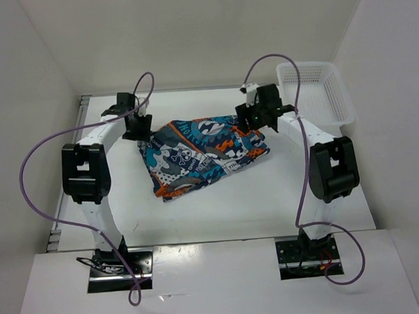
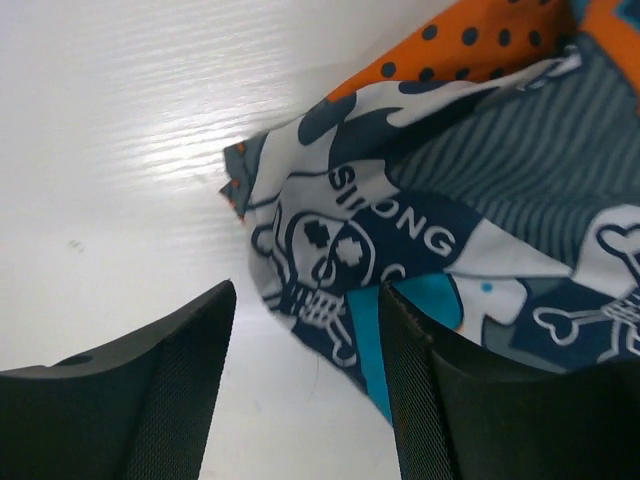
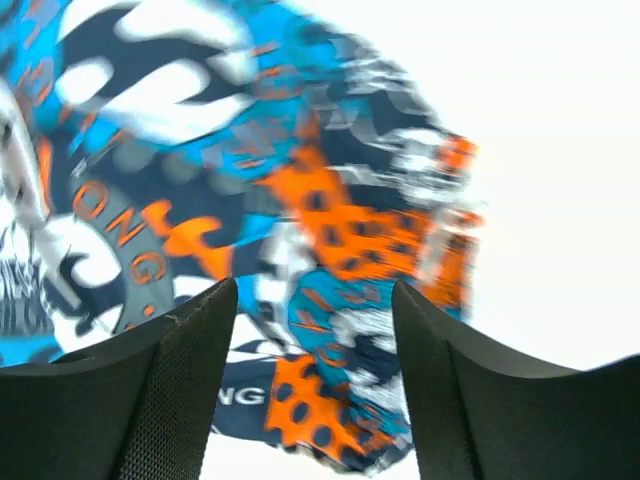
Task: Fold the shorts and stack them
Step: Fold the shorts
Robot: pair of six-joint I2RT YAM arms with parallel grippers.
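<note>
The shorts [image 1: 204,155], cartoon print in teal, orange, white and black, lie folded and a little rumpled on the white table's middle. My left gripper [image 1: 137,130] stands open at their far left corner; in the left wrist view [image 2: 308,300] a skull-printed edge of the shorts [image 2: 420,215] lies between and beyond its fingers. My right gripper [image 1: 253,124] stands open over their far right corner; in the right wrist view [image 3: 312,300] the blurred shorts [image 3: 250,200] fill the space between its fingers. Neither holds cloth.
A white plastic mesh basket [image 1: 314,89] stands at the table's far right corner, just beyond my right arm. White walls close in the table on the left, back and right. Purple cables loop over both arms.
</note>
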